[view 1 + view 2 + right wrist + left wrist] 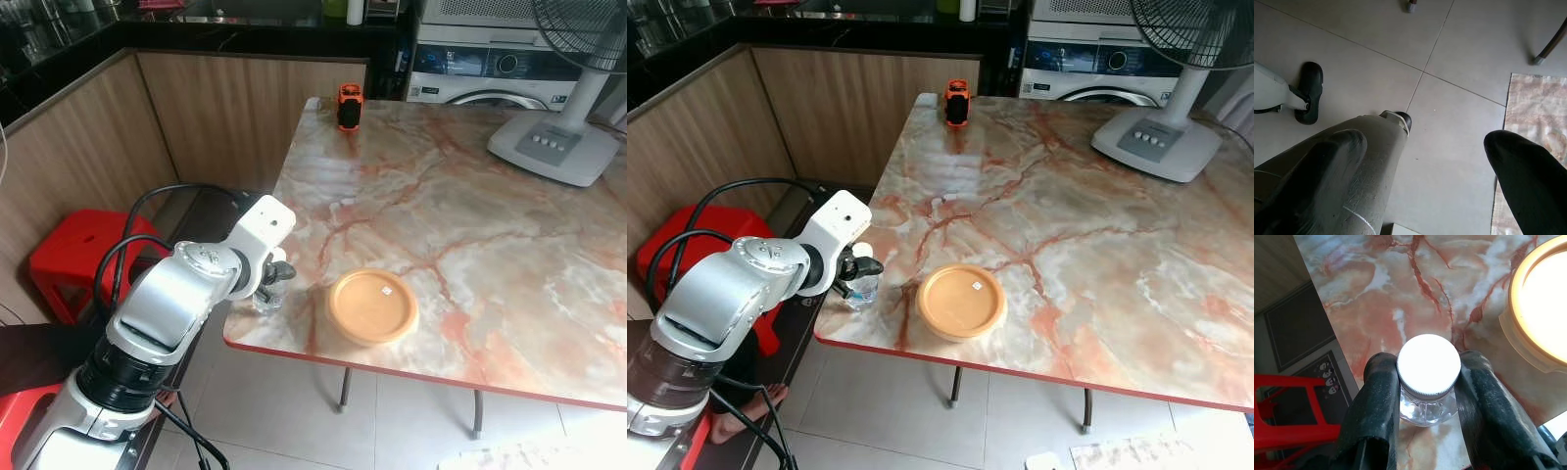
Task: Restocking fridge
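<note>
Left claw — fingers clamped either side of clear white-capped bottle at marble surface corner, beside orange lid; right claw — spread wide, holding nothing.

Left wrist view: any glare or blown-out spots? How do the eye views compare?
Left wrist view: the bottle cap is blown out white, the dish overexposed and glowing, and the left gripper fingers are soft up close. Left eye view: sharp, with only mild sheen on the table near the orange gadget.
</note>
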Robot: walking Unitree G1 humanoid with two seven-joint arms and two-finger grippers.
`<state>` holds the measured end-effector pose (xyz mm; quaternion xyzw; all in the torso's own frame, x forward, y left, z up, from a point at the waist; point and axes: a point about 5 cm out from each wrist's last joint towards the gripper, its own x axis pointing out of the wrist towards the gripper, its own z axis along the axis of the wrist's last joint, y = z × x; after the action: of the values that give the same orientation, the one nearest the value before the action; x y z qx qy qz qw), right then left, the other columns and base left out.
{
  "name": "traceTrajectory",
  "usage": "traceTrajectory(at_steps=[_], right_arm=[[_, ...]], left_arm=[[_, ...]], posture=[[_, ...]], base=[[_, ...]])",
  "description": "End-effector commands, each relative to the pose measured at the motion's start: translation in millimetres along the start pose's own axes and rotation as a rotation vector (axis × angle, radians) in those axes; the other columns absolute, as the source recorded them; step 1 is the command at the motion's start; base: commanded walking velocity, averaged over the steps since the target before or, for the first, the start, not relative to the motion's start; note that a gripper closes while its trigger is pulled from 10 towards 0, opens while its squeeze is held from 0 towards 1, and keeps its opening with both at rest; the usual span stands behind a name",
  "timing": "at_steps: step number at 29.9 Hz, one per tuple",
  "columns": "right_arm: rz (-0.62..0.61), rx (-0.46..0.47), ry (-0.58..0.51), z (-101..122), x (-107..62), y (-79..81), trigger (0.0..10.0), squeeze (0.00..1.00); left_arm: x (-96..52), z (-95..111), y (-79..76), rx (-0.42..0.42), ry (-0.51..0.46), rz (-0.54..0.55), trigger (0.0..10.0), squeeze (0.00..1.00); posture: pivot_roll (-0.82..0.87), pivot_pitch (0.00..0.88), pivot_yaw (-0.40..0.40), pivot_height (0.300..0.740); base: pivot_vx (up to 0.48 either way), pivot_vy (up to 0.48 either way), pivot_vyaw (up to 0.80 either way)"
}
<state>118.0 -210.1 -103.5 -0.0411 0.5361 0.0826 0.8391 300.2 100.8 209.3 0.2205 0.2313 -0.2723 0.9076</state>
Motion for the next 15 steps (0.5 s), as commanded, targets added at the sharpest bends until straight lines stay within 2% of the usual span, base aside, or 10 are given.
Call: traceTrajectory(at_steps=[1,9,15], right_arm=[[0.006,-0.006,0.018,-3,-0.5,-0.1,10.0,0.00],[0.008,-0.006,0.017,-3,-0.5,0.1,10.0,0.00],[0.014,-0.006,0.017,-3,-0.4,0.4,10.0,0.00]], left_arm=[[1.6,-5,-2.3,0.008,0.018,0.000,0.0,0.00],[1.9,-1,2.8,-0.001,-0.009,0.042,0.0,0.00],[2.6,7,23.8,-0.029,-0.058,0.212,0.0,0.00]], posture=[[0.07,0.000,-0.008,0.740],[0.07,0.000,-0.008,0.740],[0.07,0.000,-0.009,0.740]], base=[[0.000,0.000,0.00],[0.000,0.000,0.00],[0.000,0.000,0.00]])
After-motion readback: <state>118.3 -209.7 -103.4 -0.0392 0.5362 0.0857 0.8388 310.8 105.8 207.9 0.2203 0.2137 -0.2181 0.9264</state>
